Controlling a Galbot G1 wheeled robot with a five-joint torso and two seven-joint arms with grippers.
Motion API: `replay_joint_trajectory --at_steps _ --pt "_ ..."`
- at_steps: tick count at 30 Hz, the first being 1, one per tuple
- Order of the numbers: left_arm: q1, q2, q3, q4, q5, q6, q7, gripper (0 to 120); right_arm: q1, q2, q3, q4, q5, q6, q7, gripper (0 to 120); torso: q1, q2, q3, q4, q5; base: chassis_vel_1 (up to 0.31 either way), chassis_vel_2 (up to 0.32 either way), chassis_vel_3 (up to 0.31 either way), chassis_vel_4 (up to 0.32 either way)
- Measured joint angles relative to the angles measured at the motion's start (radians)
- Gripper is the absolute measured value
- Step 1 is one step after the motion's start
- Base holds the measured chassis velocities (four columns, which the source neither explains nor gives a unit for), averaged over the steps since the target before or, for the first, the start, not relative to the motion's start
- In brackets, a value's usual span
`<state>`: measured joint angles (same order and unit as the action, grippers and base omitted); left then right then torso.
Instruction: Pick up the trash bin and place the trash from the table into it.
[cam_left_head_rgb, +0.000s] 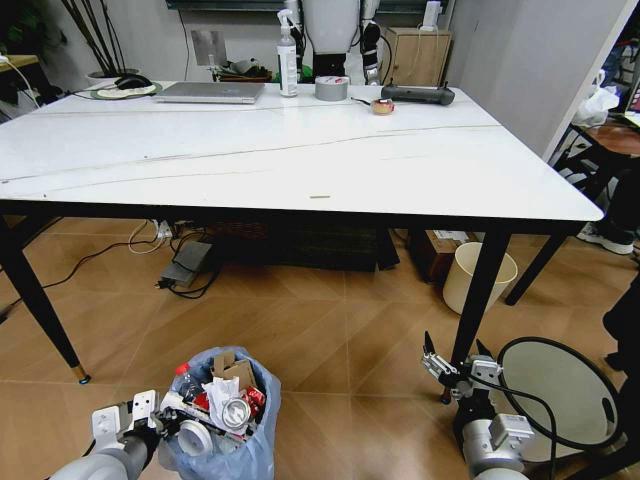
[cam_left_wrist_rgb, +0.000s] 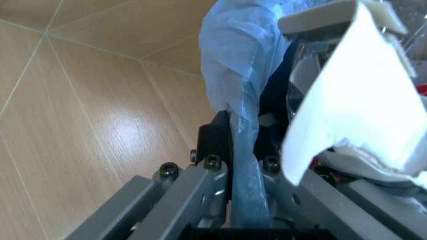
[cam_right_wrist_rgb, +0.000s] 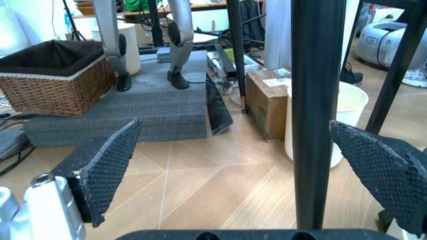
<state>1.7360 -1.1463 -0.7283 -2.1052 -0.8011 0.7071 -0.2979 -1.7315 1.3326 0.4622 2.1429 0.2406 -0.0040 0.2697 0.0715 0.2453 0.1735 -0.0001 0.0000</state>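
Overhead, the white marble-look bench (cam_left_head_rgb: 300, 150) spans the room. Below on the floor, the trash bin (cam_left_head_rgb: 235, 440) stands upright, blue-lined, stuffed with trash (cam_left_head_rgb: 222, 400), its rim pinched by the left gripper (cam_left_head_rgb: 150, 425). Right gripper (cam_left_head_rgb: 440, 362) gapes empty beside a bench leg.

— Where could I pass?
— Over the near half of the table (cam_left_head_rgb: 300, 150), which lies bare; the laptop (cam_left_head_rgb: 211, 92), spray bottle (cam_left_head_rgb: 288, 55) and tape roll (cam_left_head_rgb: 331, 88) crowd its far edge.
— And low down?
— A black table leg (cam_right_wrist_rgb: 319, 115) stands between my right gripper's (cam_left_head_rgb: 447, 360) spread fingers; the cream bin (cam_left_head_rgb: 462, 275) sits beyond it.
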Motion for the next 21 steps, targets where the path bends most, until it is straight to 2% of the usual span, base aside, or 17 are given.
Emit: replay_joint_trajectory --at_steps 21 --pt "0.000 0.001 0.002 -0.006 0.000 0.003 -0.008 0 0.000 -0.001 0.001 0.005 -0.003 0.000 0.000 100 -0.019 -0.082 -0.063 0.0000 -0.0001 0.000 0.000 0.000 0.000"
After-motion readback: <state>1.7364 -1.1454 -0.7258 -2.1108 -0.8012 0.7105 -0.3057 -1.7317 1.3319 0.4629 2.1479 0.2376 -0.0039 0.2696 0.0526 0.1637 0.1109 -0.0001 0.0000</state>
